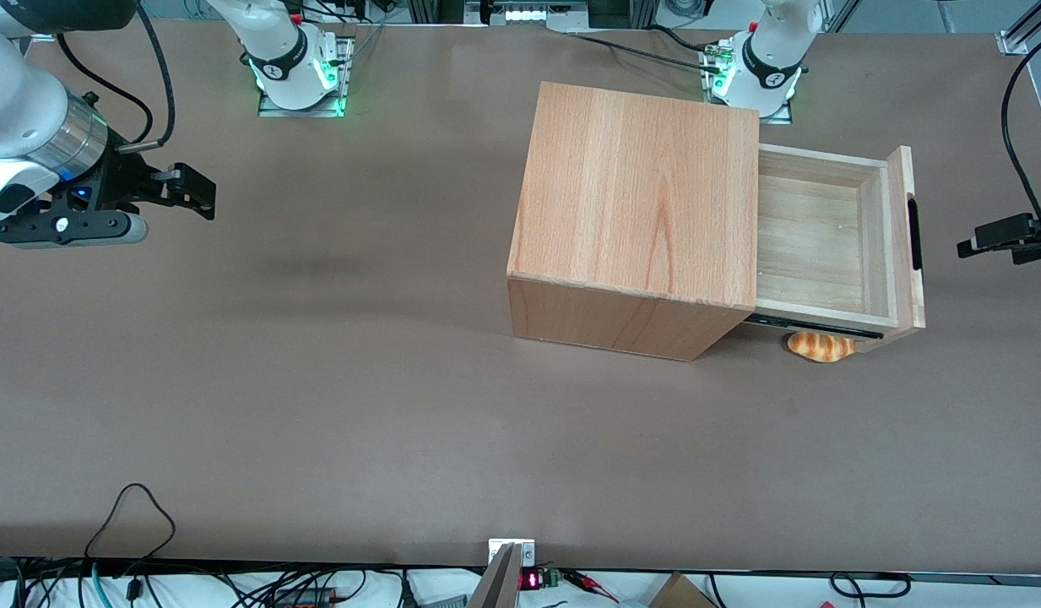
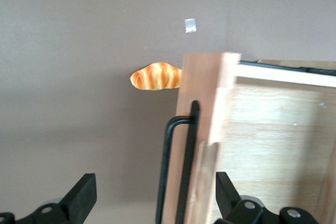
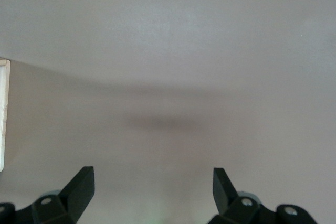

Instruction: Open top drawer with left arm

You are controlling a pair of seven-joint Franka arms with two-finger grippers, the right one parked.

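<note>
My tool (image 1: 967,250) sits at the working arm's end of the worktop (image 1: 317,405), level with the drawer front and just clear of it. Fingers (image 2: 79,198) are spread wide and hold nothing; in the wrist view the black bar handle (image 2: 178,166) runs between them with a gap on each side, no contact visible.

Top drawer (image 1: 824,241) is pulled well out of the wooden cabinet (image 1: 638,219), toward the working arm's end. Pale inside is exposed and has nothing in it. Flat front panel (image 1: 906,236) stands upright at the outer end, the handle on its outward face, pointing at my tool. One black side rail (image 1: 815,326) shows extended along the drawer side nearer the front camera.

Cabinet stands on the worktop, closer to the edge where the arm bases are mounted than to the front-camera edge, and toward the working arm's end.

A small bread roll (image 1: 821,346), orange-brown with pale stripes, lies on the worktop just below the extended rail, nearer the front camera than the drawer, close to the cabinet's corner. I can't tell whether it touches the cabinet.
</note>
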